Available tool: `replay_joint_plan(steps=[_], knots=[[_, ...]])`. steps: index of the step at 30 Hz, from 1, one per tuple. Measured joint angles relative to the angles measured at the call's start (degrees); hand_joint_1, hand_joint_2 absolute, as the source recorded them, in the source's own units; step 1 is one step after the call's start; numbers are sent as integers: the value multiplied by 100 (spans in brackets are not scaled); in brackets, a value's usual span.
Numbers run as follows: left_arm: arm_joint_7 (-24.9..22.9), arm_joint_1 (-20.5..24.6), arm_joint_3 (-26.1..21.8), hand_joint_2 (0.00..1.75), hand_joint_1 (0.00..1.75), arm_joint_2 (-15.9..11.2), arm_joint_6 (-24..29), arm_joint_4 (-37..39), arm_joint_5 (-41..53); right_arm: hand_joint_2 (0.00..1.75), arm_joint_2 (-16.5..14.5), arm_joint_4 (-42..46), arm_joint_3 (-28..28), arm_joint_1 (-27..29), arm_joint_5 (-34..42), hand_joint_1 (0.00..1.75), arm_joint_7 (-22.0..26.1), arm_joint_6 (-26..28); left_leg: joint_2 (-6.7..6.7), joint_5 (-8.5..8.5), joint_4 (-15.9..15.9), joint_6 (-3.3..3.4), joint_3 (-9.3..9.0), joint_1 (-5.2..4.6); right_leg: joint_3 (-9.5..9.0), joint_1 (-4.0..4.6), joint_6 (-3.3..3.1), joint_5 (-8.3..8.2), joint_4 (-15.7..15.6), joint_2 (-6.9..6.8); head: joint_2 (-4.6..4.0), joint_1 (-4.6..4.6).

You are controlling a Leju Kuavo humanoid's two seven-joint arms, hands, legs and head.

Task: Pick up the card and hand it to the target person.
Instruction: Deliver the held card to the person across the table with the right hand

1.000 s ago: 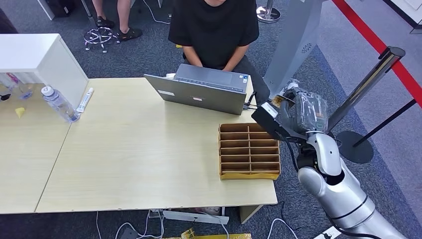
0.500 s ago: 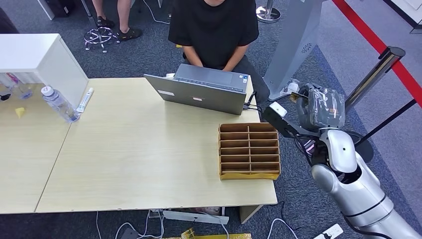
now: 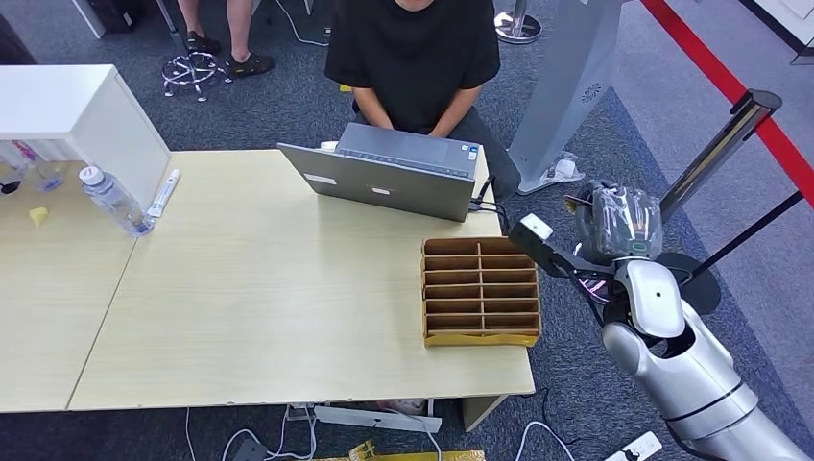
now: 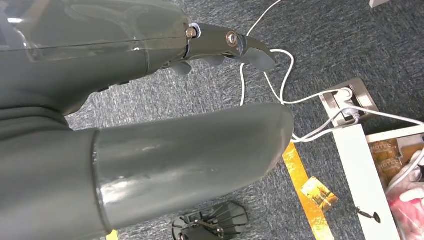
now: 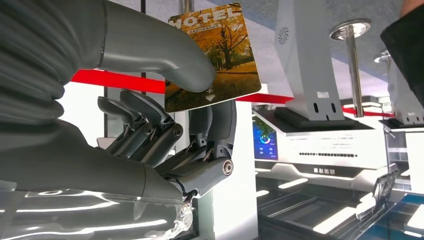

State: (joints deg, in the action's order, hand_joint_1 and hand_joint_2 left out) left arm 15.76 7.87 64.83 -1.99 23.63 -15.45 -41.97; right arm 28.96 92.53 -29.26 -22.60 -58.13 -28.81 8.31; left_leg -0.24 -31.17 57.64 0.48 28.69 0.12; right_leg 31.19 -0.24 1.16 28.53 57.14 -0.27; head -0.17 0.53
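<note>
We see the right hand [image 3: 600,216] raised at the right of the head view, off the tabletop [image 3: 240,288] edge and beside the cardboard organizer [image 3: 480,290]. It pinches the card [image 5: 214,55] between the thick thumb and the darker fingers [image 5: 150,125]; the remaining fingers curl loosely beneath. In the right wrist view the card shows its printed face, an autumn scene under the word "HOTEL", and juts clear of the thumb. The seated person [image 3: 413,53] lies toward the upper centre of the head view, behind the laptop [image 3: 384,178], so we judge the hand-over must carry the card up and leftward across the frame. The right hand is much the nearer. The left hand [image 4: 150,125] hangs over grey carpet, fingers apart, holding nothing. The head view gives the person's bearing but shows only the card's edge beside the hand; the wrist view reveals the grasp.
</note>
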Motion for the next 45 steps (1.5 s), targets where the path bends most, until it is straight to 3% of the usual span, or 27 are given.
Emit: replay_joint_plan(steps=[7, 15, 45], knots=[[4, 0, 0, 0, 0, 0, 6, 0, 4, 175, 0, -109, 3, 16, -49, 175, 7, 45, 0, 0, 0, 0, 0, 0, 0, 0, 0, 0, 0, 0, 0, 0], [10, -2, -4, 0, 0, 0, 15, 0, 4, 175, -44, -145, 87, 49, 297, 174, 123, 580, 0, 0, 0, 0, 0, 0, 0, 0, 0, 0, 0, 0, 0, 0], [19, -2, -7, 0, 0, 0, 26, 0, 66, 175, -130, -145, 158, 48, 347, 171, 188, 721, 0, 0, 0, 0, 1, 0, 0, 0, 0, 0, 0, -1, 0, 0]])
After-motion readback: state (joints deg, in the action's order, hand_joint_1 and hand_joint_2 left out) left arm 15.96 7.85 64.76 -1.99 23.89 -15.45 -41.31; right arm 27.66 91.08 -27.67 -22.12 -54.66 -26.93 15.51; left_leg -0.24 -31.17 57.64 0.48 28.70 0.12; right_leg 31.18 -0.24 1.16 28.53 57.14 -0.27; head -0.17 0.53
